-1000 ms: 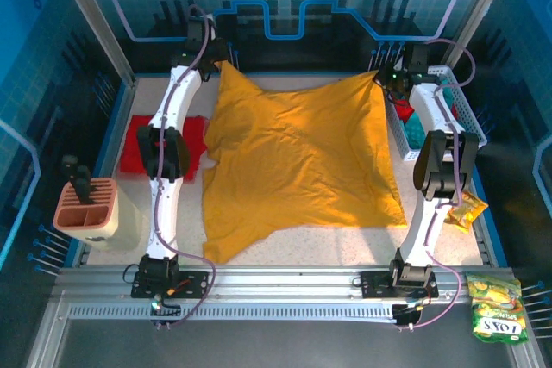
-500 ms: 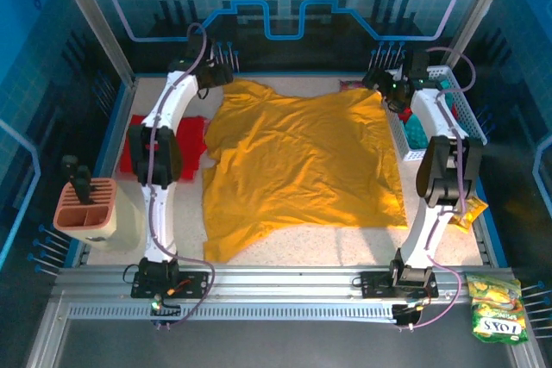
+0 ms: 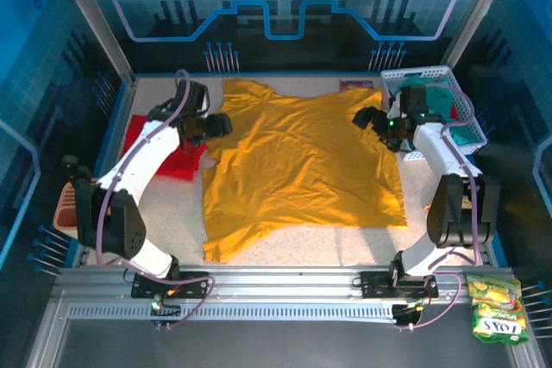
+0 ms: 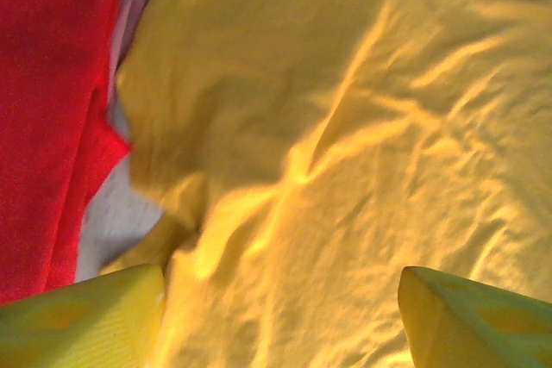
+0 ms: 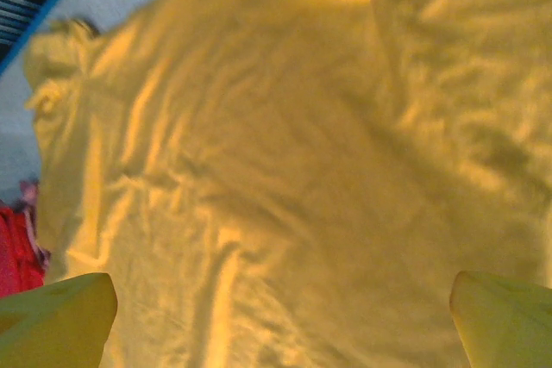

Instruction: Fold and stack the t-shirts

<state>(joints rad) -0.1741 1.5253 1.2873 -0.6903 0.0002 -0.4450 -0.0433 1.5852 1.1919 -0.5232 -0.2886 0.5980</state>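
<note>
The mustard-yellow t-shirt (image 3: 297, 161) lies spread out over the middle of the table, wrinkled, its far edge near the back wall. A red t-shirt (image 3: 168, 151) lies to its left, partly under my left arm, and shows as a red band (image 4: 43, 127) in the left wrist view. A teal t-shirt (image 3: 447, 102) sits in the white basket. My left gripper (image 3: 220, 124) (image 4: 283, 299) hovers open over the yellow shirt's (image 4: 345, 127) left edge, holding nothing. My right gripper (image 3: 366, 118) (image 5: 283, 299) hangs open over the shirt's (image 5: 302, 152) right shoulder area, also holding nothing.
A white basket (image 3: 405, 140) stands at the right edge. A peach holder (image 3: 86, 208) with dark handles stands at the left front. A small purple packet (image 3: 354, 85) lies at the back. A FOX'S packet (image 3: 496, 303) lies off the table, front right.
Both grippers let go of the yellow shirt's far corners and opened. The shirt dropped flat. Both arms pulled back from the rear wall toward the shirt's sides.
</note>
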